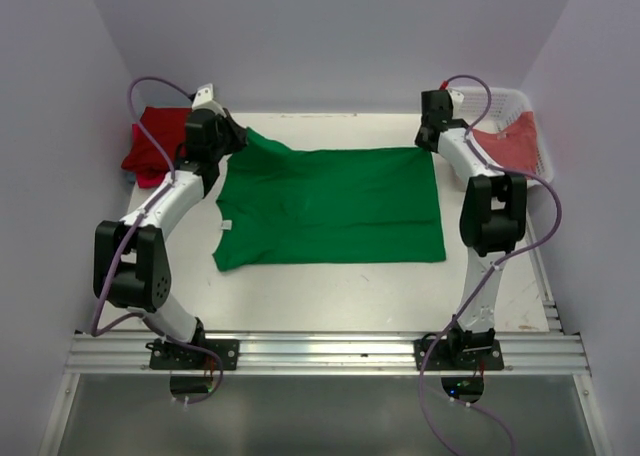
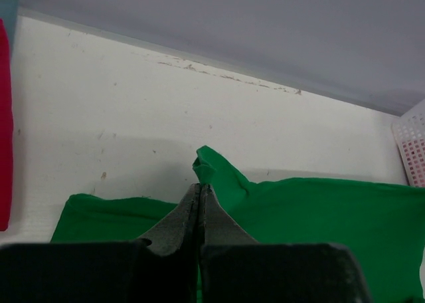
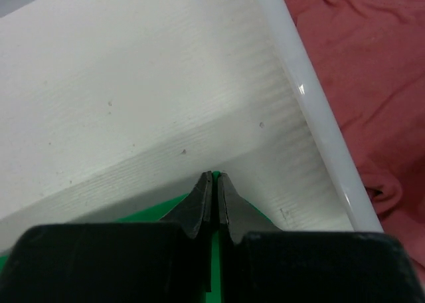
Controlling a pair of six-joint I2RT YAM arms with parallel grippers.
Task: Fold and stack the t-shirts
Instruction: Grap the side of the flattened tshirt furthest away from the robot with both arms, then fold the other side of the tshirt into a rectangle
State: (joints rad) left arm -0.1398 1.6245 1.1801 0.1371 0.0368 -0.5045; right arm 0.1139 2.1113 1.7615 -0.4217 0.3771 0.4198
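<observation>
A bright green t-shirt (image 1: 330, 206) lies spread out on the white table (image 1: 350, 286), its far edge lifted by both my grippers. My left gripper (image 1: 238, 136) is shut on its far left corner, and a peak of green cloth (image 2: 212, 167) pokes out past the closed fingertips (image 2: 200, 187). At the far right corner my right gripper (image 1: 428, 146) is also shut, with a sliver of green cloth (image 3: 160, 210) caught between its tips (image 3: 216, 175). A red t-shirt pile (image 1: 155, 146) sits at the far left. A salmon-red t-shirt (image 1: 510, 146) lies in the basket.
The white lattice basket (image 1: 520, 101) stands at the far right corner; its rim (image 3: 312, 103) runs just right of my right gripper. The back wall is close behind both grippers. The red pile's edge (image 2: 3, 117) shows left of my left gripper.
</observation>
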